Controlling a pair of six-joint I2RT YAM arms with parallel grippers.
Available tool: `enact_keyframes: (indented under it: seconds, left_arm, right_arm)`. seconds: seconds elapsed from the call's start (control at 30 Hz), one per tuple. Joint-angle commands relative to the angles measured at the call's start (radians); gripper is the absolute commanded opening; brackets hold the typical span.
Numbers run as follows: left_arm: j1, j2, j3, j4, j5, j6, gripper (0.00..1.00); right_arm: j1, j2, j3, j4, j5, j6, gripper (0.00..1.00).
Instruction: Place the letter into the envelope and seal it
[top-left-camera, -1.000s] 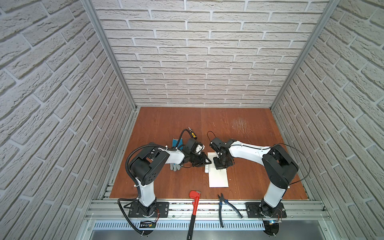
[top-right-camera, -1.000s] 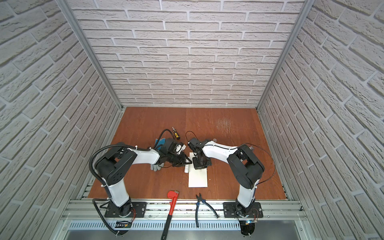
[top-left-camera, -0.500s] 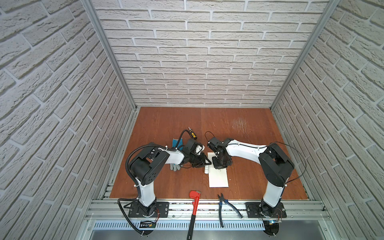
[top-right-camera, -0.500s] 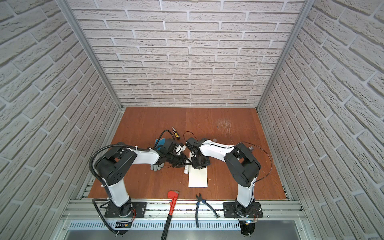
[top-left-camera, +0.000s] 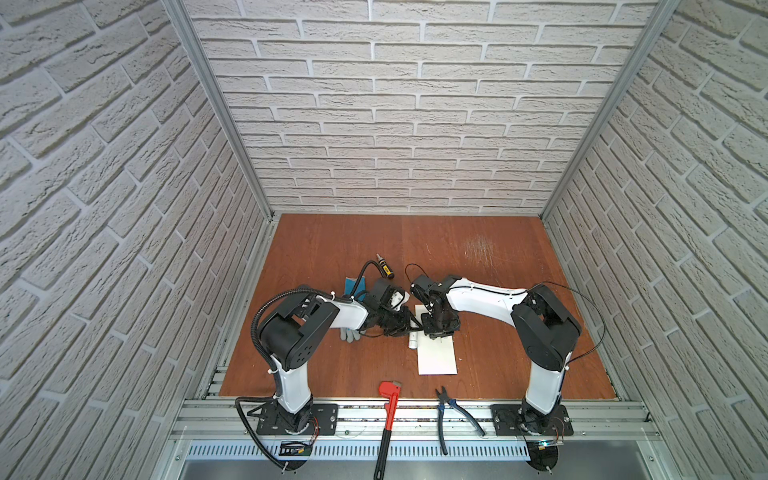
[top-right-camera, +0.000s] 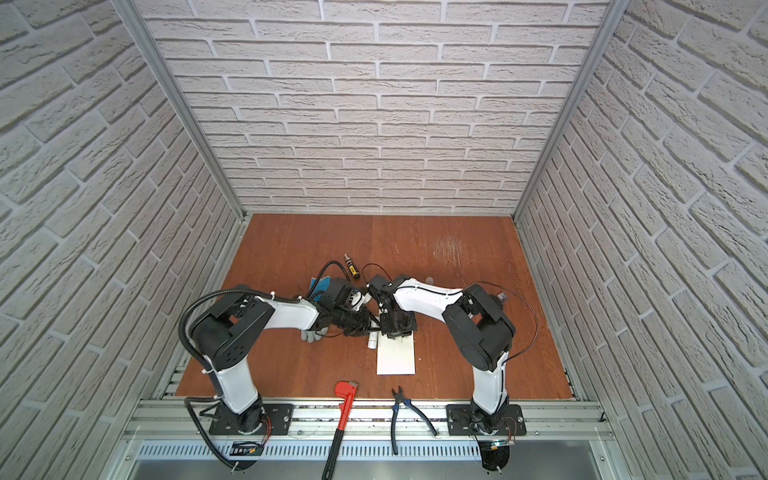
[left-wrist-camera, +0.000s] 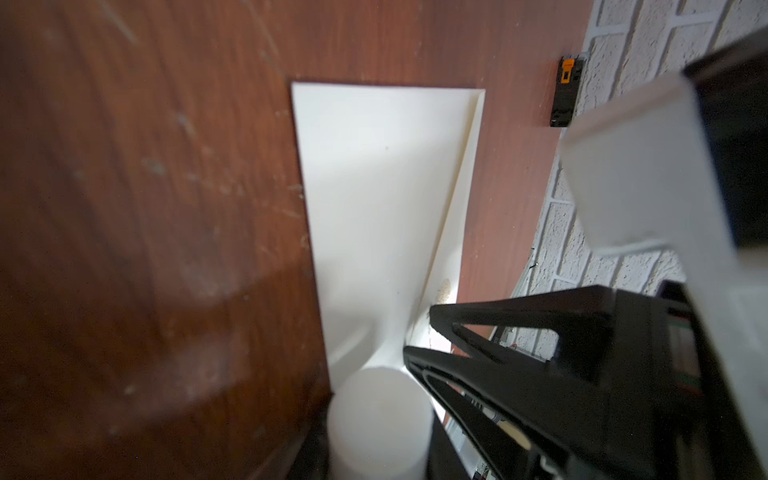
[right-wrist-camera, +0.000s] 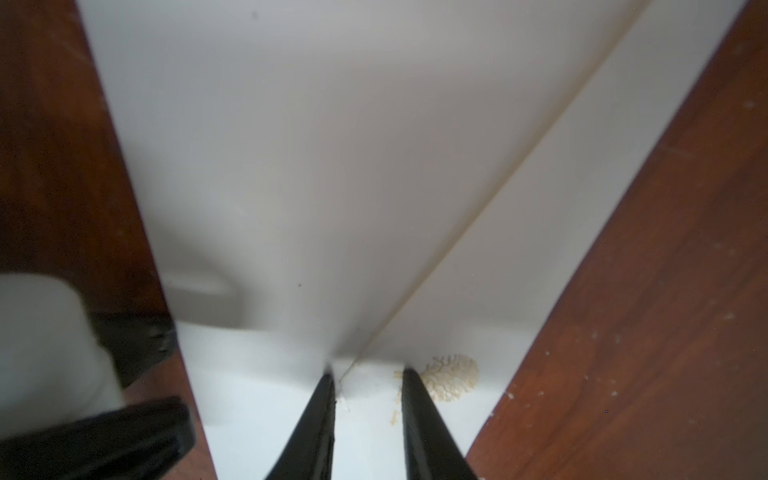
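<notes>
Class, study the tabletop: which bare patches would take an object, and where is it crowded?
Free: the back of the table behind both arms; the front patch between envelope and right arm's base. Crowded: the middle, where left gripper with white stick, right gripper and glove gather; wrench and pliers line the front.

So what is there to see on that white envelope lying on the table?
The envelope is a long cream-white paper rectangle lying flat on the brown wooden table, with one short end toward the robot's bases. A diagonal seam crosses its face, and a small yellowish blotch sits beside the seam. The right gripper stands over the far end, jaws apart, tips seemingly resting on the paper. A white tube sits at its left edge.
</notes>
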Motion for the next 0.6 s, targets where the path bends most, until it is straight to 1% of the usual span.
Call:
enact_keyframes:
  seconds: [0.0, 0.1, 0.13, 0.2, 0.4, 0.57]
  left_arm:
    - [0.006, 0.010, -0.015, -0.031, -0.006, 0.023, 0.00]
    - [0.010, 0.011, -0.013, -0.036, -0.006, 0.026, 0.00]
    - [0.010, 0.012, -0.015, -0.038, -0.007, 0.025, 0.00]
    - [0.013, 0.011, -0.016, -0.040, -0.010, 0.027, 0.00]
    - [0.015, 0.004, -0.014, -0.051, -0.017, 0.028, 0.00]
    - [0.014, -0.006, -0.013, -0.062, -0.021, 0.032, 0.00]
  right_arm:
    - [0.015, 0.099, -0.069, 0.071, -0.073, -0.013, 0.32]
    - [-0.002, 0.092, -0.079, 0.070, -0.101, -0.038, 0.35]
    - [-0.006, 0.058, -0.082, 0.067, -0.108, -0.045, 0.36]
    - [-0.014, 0.045, -0.081, 0.058, -0.111, -0.057, 0.39]
    - [-0.035, -0.005, -0.070, 0.038, -0.124, -0.086, 0.42]
    - [-0.046, -0.044, -0.045, 0.014, -0.144, -0.107, 0.46]
